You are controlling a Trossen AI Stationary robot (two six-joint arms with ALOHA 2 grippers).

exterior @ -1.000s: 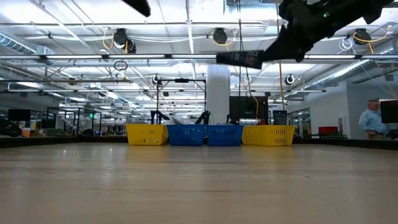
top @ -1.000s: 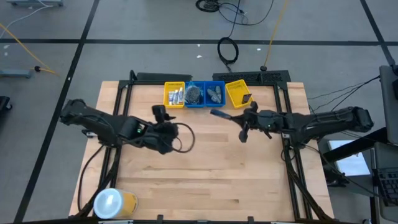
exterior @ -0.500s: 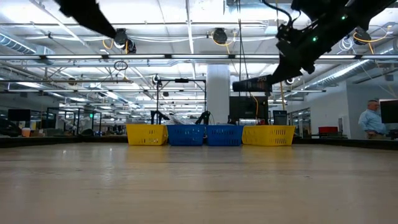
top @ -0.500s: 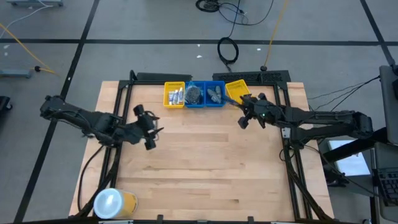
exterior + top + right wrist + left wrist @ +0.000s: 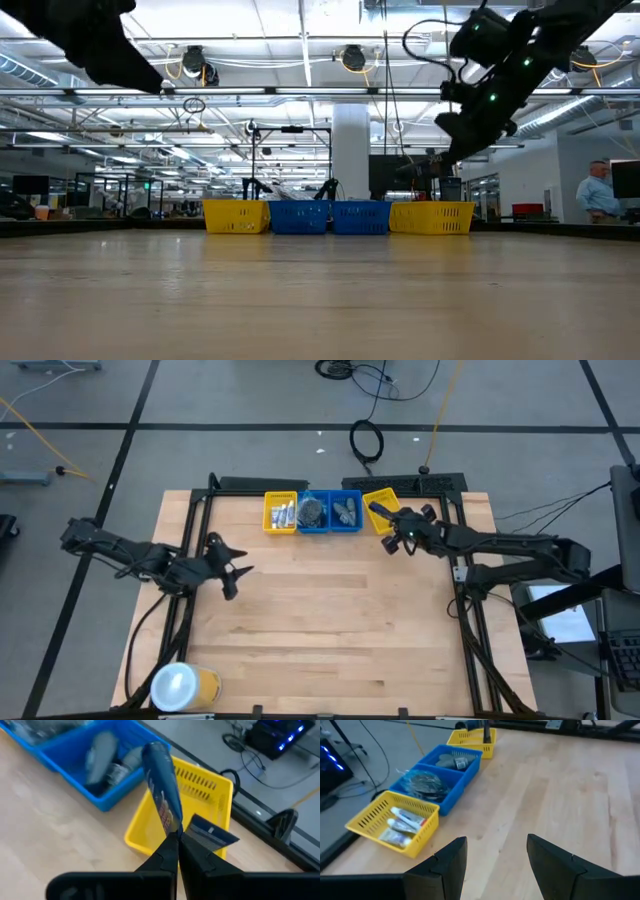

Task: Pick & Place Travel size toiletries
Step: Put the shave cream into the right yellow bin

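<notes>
My right gripper [image 5: 175, 840] is shut on a navy flat packet [image 5: 160, 790], which hangs over the far-right yellow tray [image 5: 383, 500]. A second navy packet [image 5: 212, 834] lies flat in that tray. To its left stand a blue tray with dark grey bottles [image 5: 454, 761], a blue tray with clear pouches [image 5: 424, 784] and a yellow tray with white tubes [image 5: 402, 822]. My left gripper [image 5: 492, 855] hangs open above the bare wood at the table's left [image 5: 232, 565], touching nothing. My right gripper pinches one end of the navy packet [image 5: 171, 831] between its two fingers. The fingers come slanting down from the table's right side. The packet sticks out past the fingertips, edge-on and tilted up, lifted clear above the yellow tray.
A large yellow container with a white top [image 5: 183, 687] stands at the near left corner. The four trays sit in a row along the far edge [image 5: 335, 216]. The wood in the middle of the table [image 5: 330, 610] is bare. A person [image 5: 600, 190] stands in the room behind.
My right gripper has carried the navy packet toward the far edge and a little down, turning until the packet hangs over the far-right yellow tray. My left gripper has drawn back toward the table's left edge, sunk and rolled, staying open.
</notes>
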